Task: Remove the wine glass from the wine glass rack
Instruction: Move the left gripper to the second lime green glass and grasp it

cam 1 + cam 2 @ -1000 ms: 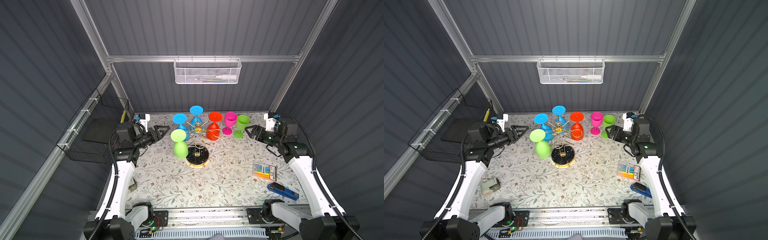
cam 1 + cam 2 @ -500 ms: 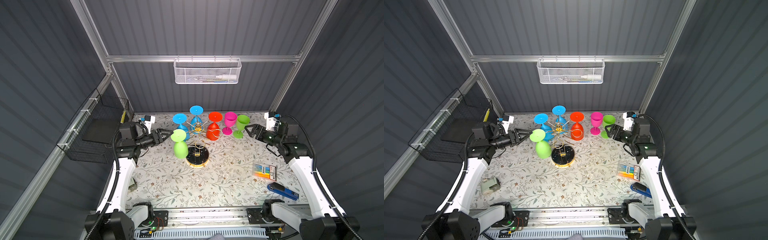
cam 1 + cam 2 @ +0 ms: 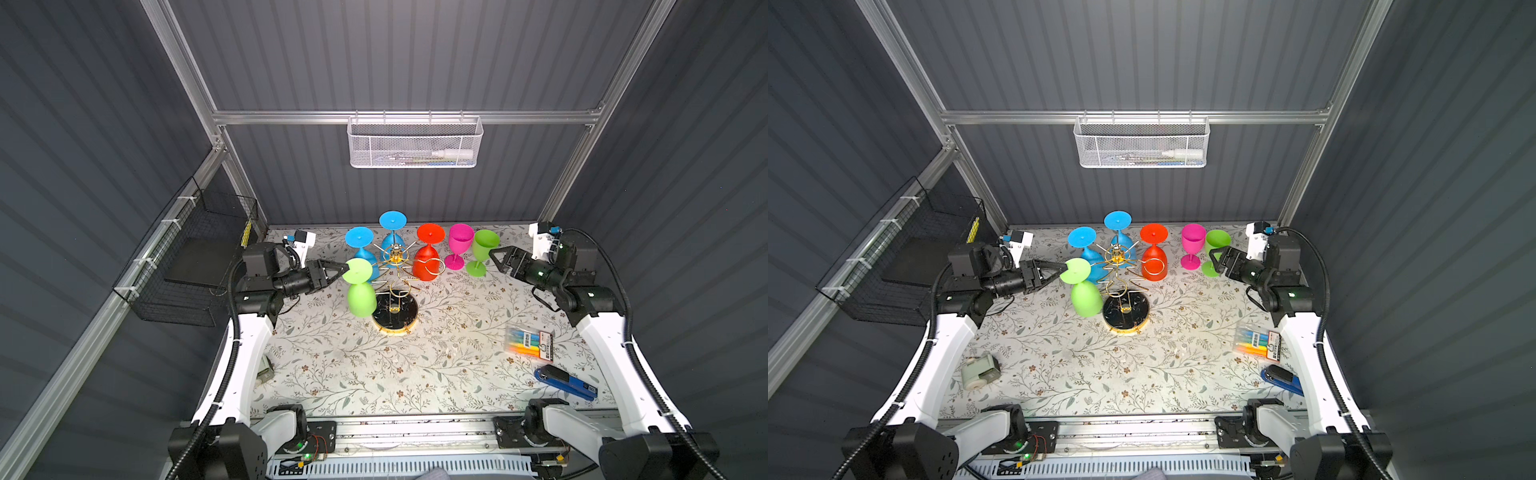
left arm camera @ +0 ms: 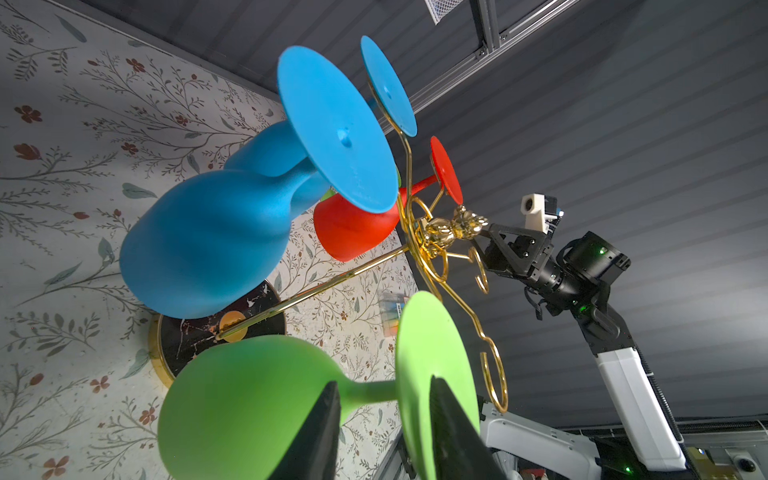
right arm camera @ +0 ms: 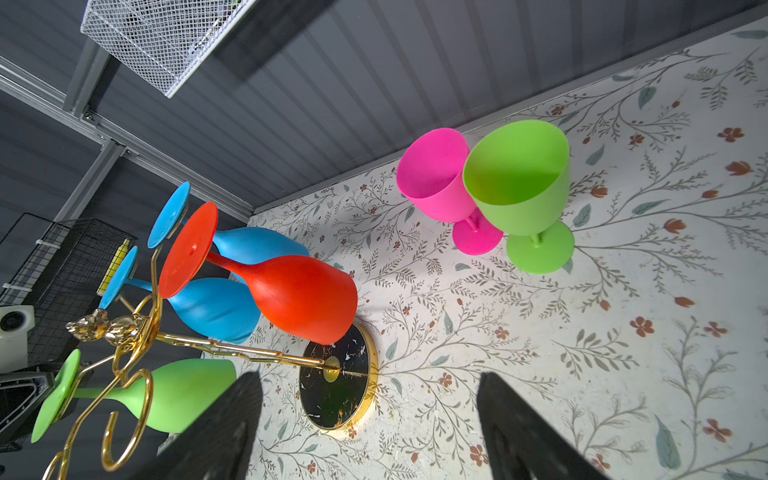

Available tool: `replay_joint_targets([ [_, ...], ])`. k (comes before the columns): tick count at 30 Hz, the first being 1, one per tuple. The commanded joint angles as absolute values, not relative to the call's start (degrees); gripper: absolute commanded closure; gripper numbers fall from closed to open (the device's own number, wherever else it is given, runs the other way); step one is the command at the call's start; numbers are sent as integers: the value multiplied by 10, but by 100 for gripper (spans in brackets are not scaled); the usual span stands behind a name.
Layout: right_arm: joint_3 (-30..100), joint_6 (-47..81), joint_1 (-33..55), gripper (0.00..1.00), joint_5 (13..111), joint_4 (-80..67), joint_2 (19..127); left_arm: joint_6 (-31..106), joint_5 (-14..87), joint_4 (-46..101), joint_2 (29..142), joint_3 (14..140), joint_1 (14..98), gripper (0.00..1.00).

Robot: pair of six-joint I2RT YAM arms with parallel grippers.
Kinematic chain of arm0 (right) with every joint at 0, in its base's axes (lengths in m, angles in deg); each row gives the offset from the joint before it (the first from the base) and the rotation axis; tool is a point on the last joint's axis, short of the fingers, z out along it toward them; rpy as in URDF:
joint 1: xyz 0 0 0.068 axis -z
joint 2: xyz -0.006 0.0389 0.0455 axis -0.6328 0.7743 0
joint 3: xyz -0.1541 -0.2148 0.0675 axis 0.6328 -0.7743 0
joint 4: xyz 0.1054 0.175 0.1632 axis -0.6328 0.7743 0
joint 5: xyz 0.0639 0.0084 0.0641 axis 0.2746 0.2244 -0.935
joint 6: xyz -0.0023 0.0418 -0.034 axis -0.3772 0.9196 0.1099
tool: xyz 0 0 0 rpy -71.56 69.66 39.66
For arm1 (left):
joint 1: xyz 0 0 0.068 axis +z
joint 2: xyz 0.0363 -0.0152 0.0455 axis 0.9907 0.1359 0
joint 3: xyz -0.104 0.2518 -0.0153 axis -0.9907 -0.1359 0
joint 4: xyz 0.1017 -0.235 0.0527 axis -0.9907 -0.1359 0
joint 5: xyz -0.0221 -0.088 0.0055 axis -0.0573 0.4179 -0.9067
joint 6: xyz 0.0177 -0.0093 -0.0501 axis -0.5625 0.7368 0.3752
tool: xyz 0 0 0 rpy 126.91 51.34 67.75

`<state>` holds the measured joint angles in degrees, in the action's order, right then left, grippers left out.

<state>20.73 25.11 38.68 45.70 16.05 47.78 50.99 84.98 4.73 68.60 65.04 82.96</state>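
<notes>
The green glass hangs bowl-down from the rack, on the arm nearest the left gripper. Its foot lies over the gold wire and its stem drops through the slot. That is why it stays put: the wide foot cannot pass the narrow wire, so its own weight seats it. Its long axis runs close to vertical, foot up and mouth facing the bench. The bowl hangs just beside the rack's black base (touching or not, we cannot say).

The left jaws come in sideways at foot height. In the left wrist view they bracket the foot, one finger beside the stem and the other over the flat outer face. We judge this a sensible hold, since the foot is the thin, reachable part on the open side of the rack. Whether they pinch it already we cannot tell; some gap shows on the stem side.

The next move, as we read it, is to draw the glass outward along its arm, away from the post. The axis should stay upright so the stem does not bind in the wire.

The right gripper hovers beside the pink glass and the upright green glass, both standing on the bench. Its jaws are spread wide and empty.
</notes>
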Motion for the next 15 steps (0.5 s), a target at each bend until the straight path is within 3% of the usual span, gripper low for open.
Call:
replay_joint_targets([
  [1, 203, 256, 384, 17, 449, 150, 479, 503, 864, 35, 688, 671, 826, 71],
  [8, 202, 255, 383, 17, 449, 151, 479, 506, 862, 29, 687, 677, 826, 77],
  [15, 203, 253, 384, 16, 452, 155, 476, 513, 862, 29, 688, 683, 826, 90],
])
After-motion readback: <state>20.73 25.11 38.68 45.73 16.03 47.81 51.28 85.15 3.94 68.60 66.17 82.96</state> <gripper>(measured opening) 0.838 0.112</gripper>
